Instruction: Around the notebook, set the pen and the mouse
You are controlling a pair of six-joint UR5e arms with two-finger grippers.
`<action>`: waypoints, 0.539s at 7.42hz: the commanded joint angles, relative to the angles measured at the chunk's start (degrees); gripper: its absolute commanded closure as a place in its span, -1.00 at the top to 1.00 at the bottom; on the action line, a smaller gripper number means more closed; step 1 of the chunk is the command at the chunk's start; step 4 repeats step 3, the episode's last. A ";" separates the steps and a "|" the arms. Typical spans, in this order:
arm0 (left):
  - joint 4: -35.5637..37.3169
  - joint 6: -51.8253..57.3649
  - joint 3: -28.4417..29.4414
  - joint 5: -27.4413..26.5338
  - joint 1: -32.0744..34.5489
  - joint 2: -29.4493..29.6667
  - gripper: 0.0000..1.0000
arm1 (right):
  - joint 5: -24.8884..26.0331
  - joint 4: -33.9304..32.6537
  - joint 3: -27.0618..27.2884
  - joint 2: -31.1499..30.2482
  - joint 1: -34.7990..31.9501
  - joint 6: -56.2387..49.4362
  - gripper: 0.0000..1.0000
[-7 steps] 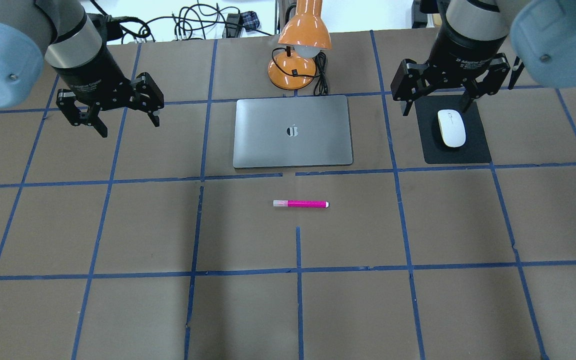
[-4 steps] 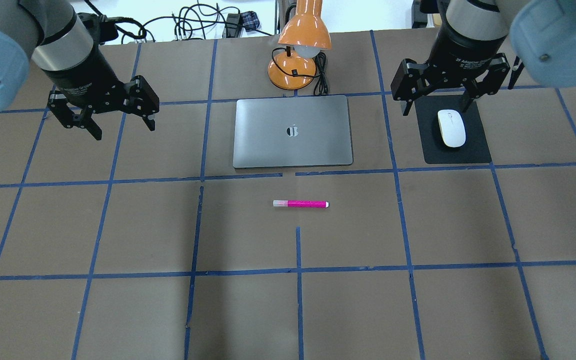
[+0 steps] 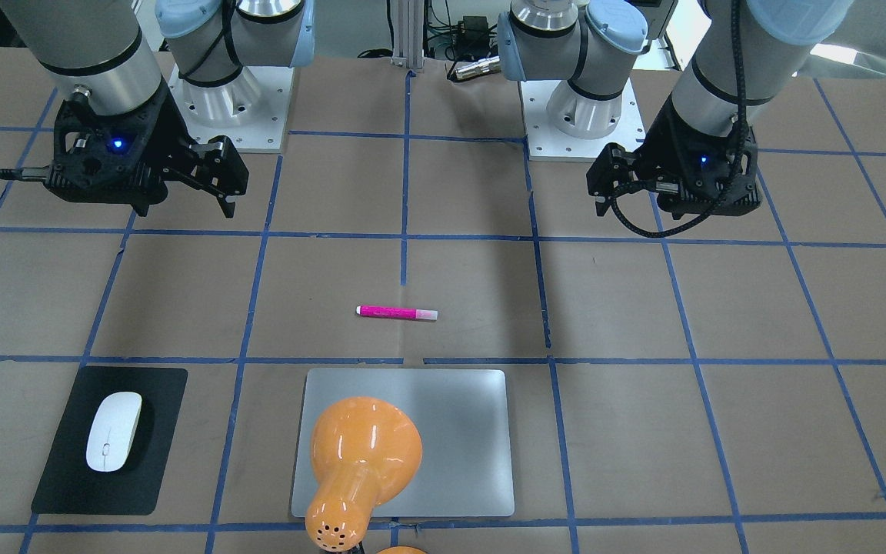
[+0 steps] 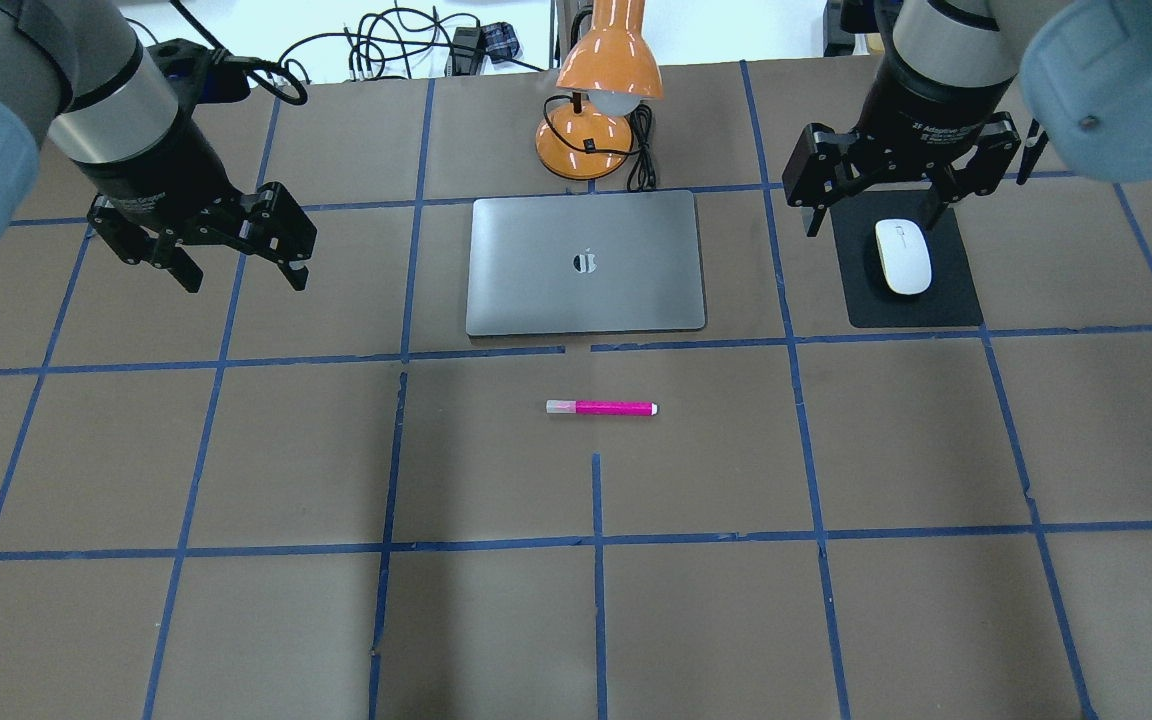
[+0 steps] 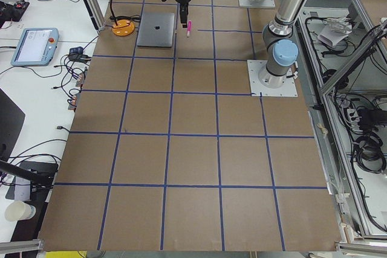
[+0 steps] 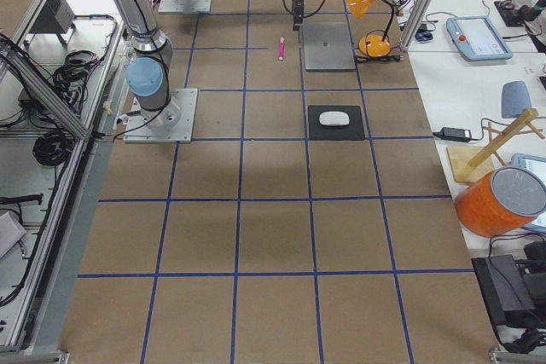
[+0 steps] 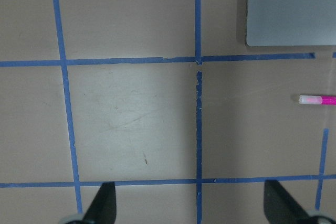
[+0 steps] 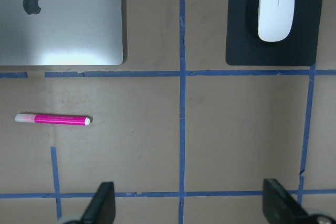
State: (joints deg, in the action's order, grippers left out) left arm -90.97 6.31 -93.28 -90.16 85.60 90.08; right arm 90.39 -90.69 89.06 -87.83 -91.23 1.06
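Spread wide and holding nothing, the left fingers [image 4: 293, 262] and right fingers [image 4: 816, 200] hover high above the surface [image 4: 236, 450]. That appears to be because the job is done: the mouse [image 4: 903, 257] lies on a black mat [image 4: 956, 300] ahead of the right fingers, the pen [image 4: 601, 408] lies between the two pairs, and the notebook [image 4: 586, 262] sits just beyond the pen. Blue tape grids the brown surface; an orange lamp [image 4: 586, 140] stands past the notebook, and cables trail off the far edge.
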 commanded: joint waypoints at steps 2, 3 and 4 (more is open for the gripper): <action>0.53 0.10 -0.50 0.16 -0.17 -0.52 1.00 | 0.05 -0.01 0.14 -0.06 0.00 0.00 1.00; 0.53 0.10 -0.50 0.16 -0.17 -0.52 1.00 | 0.05 -0.10 0.06 0.11 0.00 -0.09 1.00; 0.53 0.10 -0.50 0.16 -0.17 -0.52 1.00 | 0.05 -0.10 0.06 0.11 0.00 -0.09 1.00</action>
